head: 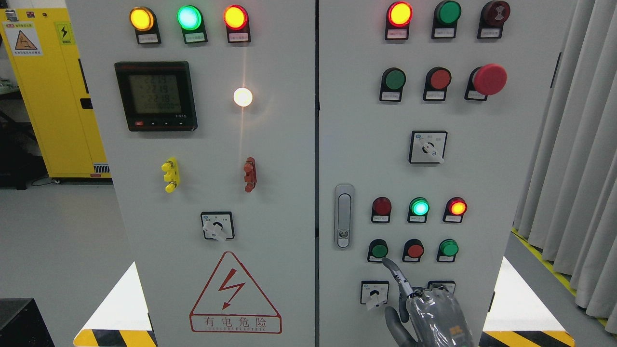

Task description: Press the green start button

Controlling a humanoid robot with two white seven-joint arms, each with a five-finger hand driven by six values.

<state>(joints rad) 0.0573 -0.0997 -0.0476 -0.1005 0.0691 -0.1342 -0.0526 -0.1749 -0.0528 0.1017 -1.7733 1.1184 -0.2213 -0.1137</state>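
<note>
The right hand (431,315), in a grey glove under clear plastic wrap, rises from the bottom edge of the grey cabinet's right-hand door (520,144). Its index finger (396,275) is stretched out alone, the other fingers curled in and holding nothing, and its tip sits at the lower rim of the round green start button (379,250), touching or just short of it; I cannot tell which. That button is the leftmost of the bottom row of three, near the door's lower left corner, beside the silver door latch (343,217).

Risks, as I judge them: the tip lies low on the button, so a push could slide off its rim onto the label below. A drift rightward would meet the round red button (414,250) beside it. The white rotary switch (374,294) sits just under the finger and could be knocked.

Counted on this door: five green round buttons or lamps, five red or red-lit ones, one red mushroom stop, two plainly visible rotary switches.
</note>
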